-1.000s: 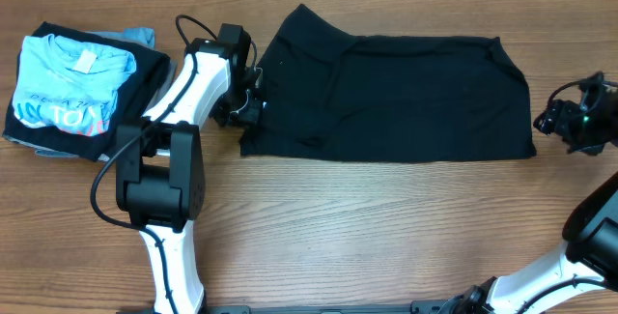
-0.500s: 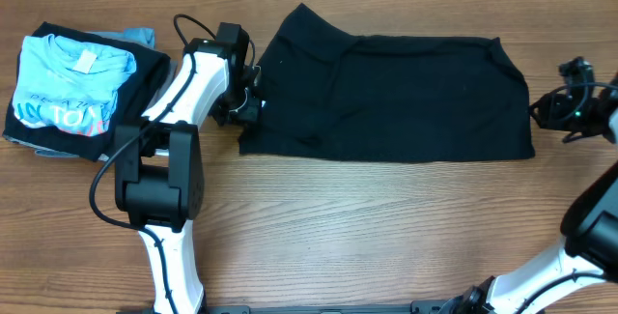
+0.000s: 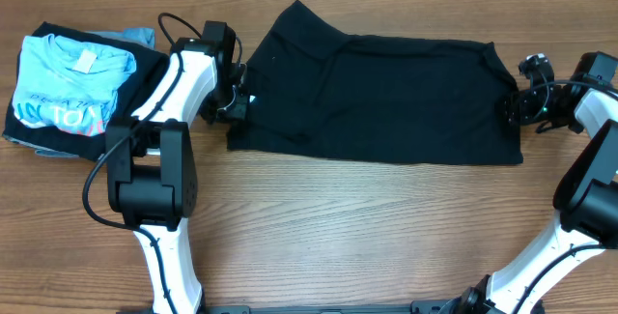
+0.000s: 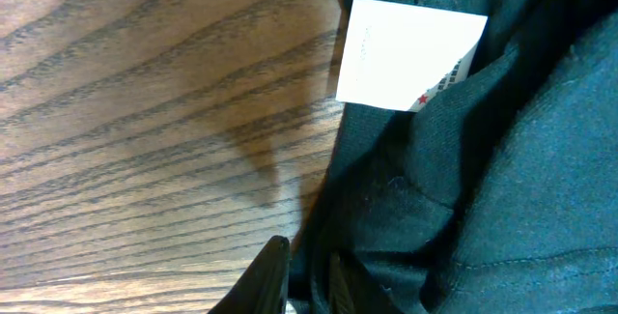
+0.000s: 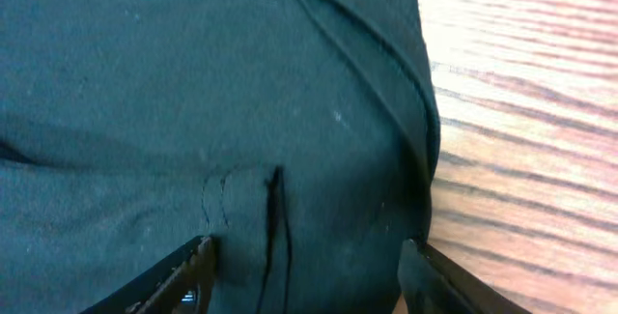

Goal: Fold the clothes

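Table (image 3: 386,246) first: the shirt (image 3: 377,97) lies flat on it as a wide band across the upper middle of the overhead frame. Your left gripper (image 3: 235,108) is at the band's left edge, pinched on the cloth below the tag (image 4: 410,53). Your right gripper (image 3: 510,109) is at the right edge, jaws apart astride the cloth. I judge you're taking both ends for a fold. Next, close the right, then lift both together.

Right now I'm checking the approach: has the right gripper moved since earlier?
Yes: the right gripper came toward the folded pile, onto the edge of the black T-shirt.
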### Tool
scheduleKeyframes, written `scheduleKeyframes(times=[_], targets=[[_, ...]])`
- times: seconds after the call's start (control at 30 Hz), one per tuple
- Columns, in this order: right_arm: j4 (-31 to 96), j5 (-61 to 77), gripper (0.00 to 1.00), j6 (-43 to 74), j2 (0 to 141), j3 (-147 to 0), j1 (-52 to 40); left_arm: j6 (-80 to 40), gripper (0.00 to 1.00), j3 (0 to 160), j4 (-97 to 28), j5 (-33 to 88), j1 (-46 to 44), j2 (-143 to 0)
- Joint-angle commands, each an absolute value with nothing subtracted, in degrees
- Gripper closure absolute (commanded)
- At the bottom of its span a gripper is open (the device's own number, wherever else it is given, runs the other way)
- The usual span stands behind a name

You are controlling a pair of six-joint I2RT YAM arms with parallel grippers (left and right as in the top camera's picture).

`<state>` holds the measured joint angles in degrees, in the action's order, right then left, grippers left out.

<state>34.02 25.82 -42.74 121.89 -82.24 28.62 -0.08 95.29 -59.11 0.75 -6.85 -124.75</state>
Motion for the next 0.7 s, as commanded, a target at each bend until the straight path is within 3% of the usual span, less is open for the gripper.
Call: scheduleKeyframes(times=[0.0, 0.07, 0.47, 0.6, 0.67], targets=[[33.45, 29.45, 0.4, -43.55, 121.86, -83.18, 28.34, -0.86, 0.82, 96.66, -59.29, -0.4, -6.57, -124.05], [33.52, 30.61, 0.47, -43.55, 121.86, -83.15, 28.34, -0.86, 0.82, 96.66, -59.33, -0.43, -6.55, -124.05], [35.66, 33.61, 0.47, -43.55, 121.86, -82.76, 28.34, -0.89, 0.8, 96.66, -59.35, -0.43, -6.5, -124.05], [35.4, 33.63, 0.53, -43.57, 122.02, -81.67, 28.34, -0.91, 0.8, 96.66, -59.53, -0.4, -6.5, -124.05], [34.74, 33.58, 0.67, -43.55, 122.17, -81.65, 28.34, -0.91, 0.79, 96.66, -59.51, -0.4, -6.5, -124.05]])
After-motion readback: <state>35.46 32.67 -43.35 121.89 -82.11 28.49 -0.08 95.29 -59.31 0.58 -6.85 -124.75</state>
